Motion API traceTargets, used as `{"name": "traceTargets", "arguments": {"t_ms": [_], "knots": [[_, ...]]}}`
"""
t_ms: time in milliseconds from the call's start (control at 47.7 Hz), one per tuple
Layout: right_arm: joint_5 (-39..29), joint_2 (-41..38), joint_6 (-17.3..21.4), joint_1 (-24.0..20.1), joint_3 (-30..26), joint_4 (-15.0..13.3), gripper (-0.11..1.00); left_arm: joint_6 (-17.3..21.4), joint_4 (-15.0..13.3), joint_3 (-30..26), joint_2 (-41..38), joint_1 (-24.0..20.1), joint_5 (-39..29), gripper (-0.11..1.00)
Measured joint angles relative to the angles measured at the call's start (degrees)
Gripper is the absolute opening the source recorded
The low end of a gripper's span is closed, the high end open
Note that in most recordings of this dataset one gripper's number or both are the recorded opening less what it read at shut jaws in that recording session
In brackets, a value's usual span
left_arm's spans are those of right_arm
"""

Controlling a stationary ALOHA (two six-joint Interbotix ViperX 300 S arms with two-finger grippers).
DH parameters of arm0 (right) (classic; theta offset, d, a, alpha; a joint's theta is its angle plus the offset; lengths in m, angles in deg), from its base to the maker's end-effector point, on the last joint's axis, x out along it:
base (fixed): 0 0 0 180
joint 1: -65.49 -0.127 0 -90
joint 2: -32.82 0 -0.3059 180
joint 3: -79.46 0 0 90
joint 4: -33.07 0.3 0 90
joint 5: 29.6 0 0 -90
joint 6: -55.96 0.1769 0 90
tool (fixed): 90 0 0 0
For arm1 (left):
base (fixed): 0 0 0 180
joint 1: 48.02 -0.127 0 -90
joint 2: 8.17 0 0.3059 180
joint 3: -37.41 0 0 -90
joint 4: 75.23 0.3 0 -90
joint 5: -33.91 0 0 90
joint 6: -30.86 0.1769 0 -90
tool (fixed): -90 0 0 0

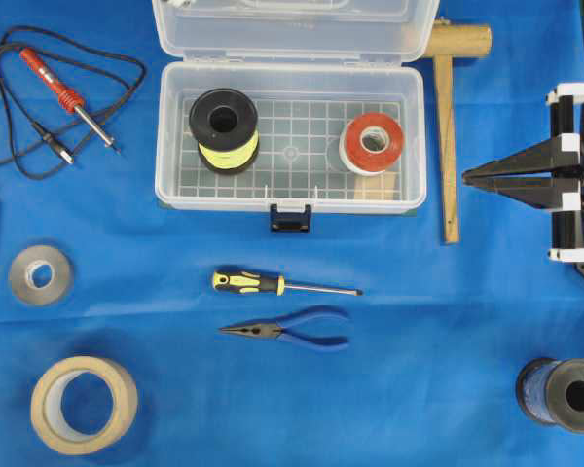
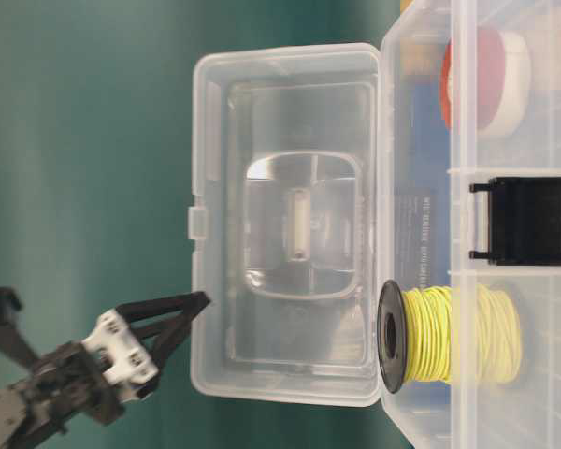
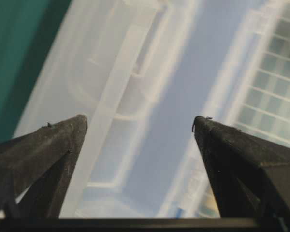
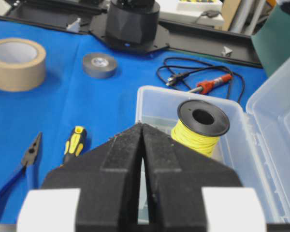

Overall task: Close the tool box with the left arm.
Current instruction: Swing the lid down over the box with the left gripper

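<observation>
The clear tool box (image 1: 171, 146) stands open at the back of the blue cloth, its lid (image 1: 292, 27) tipped back and its black latch (image 1: 290, 218) at the front. The table-level view shows the lid (image 2: 290, 224) upright, with my left gripper (image 2: 192, 311) just behind its free edge. In the left wrist view my left gripper (image 3: 140, 123) is open, and the blurred lid rim (image 3: 108, 116) runs between the fingers without either one touching it. My right gripper (image 1: 464, 177) rests shut beside the box's right end, tips together (image 4: 142, 124).
Inside the box are a yellow wire spool (image 1: 224, 126) and a red-and-white tape roll (image 1: 372, 142). A wooden mallet (image 1: 451, 126), soldering iron (image 1: 68, 95), grey tape (image 1: 40, 274), tan tape (image 1: 84, 404), screwdriver (image 1: 273, 284), pliers (image 1: 292, 329) and blue spool (image 1: 565, 393) lie around.
</observation>
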Motion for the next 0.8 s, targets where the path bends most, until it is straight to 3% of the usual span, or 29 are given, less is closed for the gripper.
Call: {"name": "traceTargets", "arguments": {"t_ms": [231, 461, 797], "knots": [[0.0, 0.0, 0.0, 0.1, 0.0, -0.1, 0.0, -2.3, -0.1, 1.1, 3.0, 6.2, -3.3, 0.91], [0.0, 0.0, 0.0, 0.1, 0.0, -0.1, 0.0, -6.5, -1.5, 4.7, 4.7, 15.9, -4.4, 0.91], [0.0, 0.2, 0.0, 0.1, 0.0, -0.1, 0.0, -18.0, -1.2, 11.0, 6.6, 28.1, -5.3, 0.91]]}}
